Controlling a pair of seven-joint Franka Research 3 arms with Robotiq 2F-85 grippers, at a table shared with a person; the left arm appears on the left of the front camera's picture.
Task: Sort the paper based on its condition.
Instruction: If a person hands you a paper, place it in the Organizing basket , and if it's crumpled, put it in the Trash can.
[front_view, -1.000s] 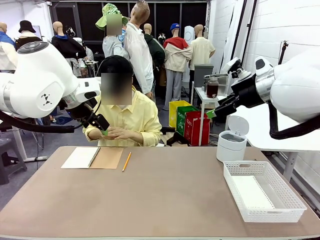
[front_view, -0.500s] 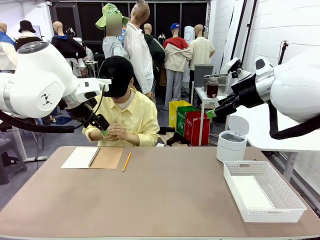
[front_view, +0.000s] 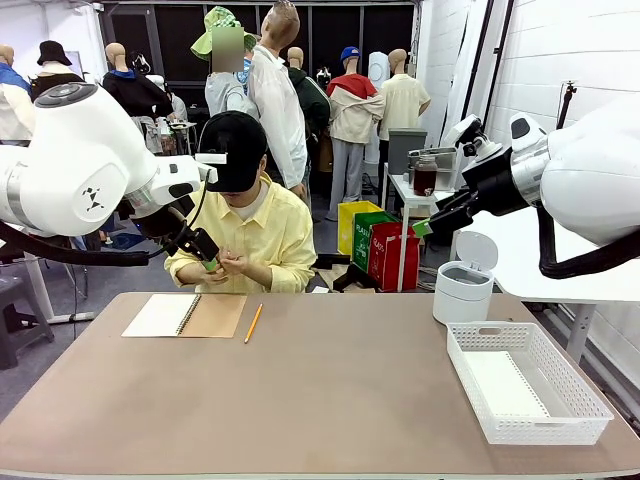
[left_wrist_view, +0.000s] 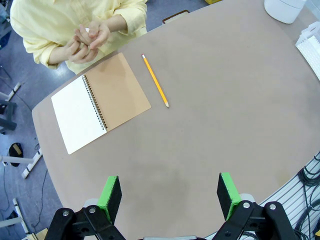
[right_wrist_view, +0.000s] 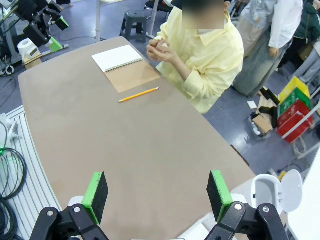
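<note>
A white sheet of paper (front_view: 505, 386) lies flat in the white basket (front_view: 468, 372) at the right of the table. The person at the far side holds their hands (front_view: 225, 265) together at the chest; a small bit of white (left_wrist_view: 87, 31) shows between them, too small to tell what it is. My left gripper (left_wrist_view: 170, 192) hangs open high above the table's left part, nothing between its green pads (left_wrist_view: 110, 197). Well above the table's right side, my right gripper (right_wrist_view: 157, 192) is also open and holds nothing.
An open spiral notebook (front_view: 185, 315) with a tan cover lies at the far left, a yellow pencil (front_view: 253, 323) beside it. A white lidded bin (front_view: 462, 285) stands behind the basket. The brown table top (front_view: 330, 390) is bare in the middle and front.
The person has bowed the head and shifted the hands slightly at the chest. Neither arm has moved.
</note>
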